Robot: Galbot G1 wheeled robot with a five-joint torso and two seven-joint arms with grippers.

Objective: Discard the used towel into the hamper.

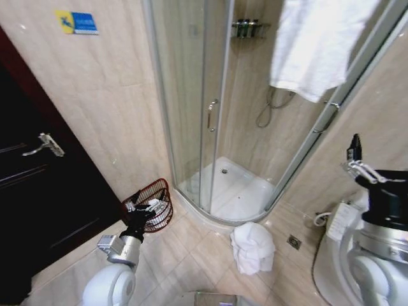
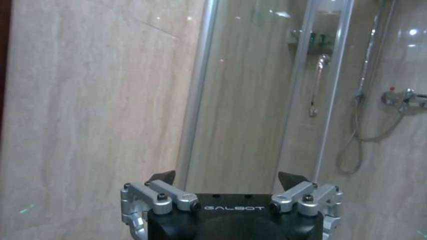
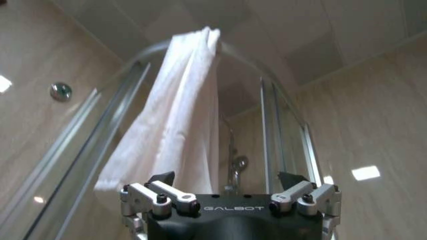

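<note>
Bare tile floor (image 1: 191, 255) between hamper (image 1: 152, 205), crumpled towel (image 1: 252, 247), shower-tray edge (image 1: 210, 213).

hamper (image 1: 150, 205) near side hidden behind left gripper (image 1: 136, 224) | hanging towel (image 1: 315, 44) top cut off by frame edge | dark door (image 1: 38, 210) cropped at left edge

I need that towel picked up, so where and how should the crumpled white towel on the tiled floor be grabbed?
Judging by its pose, pinch the raised top fold of the crumpled white towel, coming straight down from above: it sits in a bunched heap, so the high ridge probably offers loose cloth to close on.
</note>
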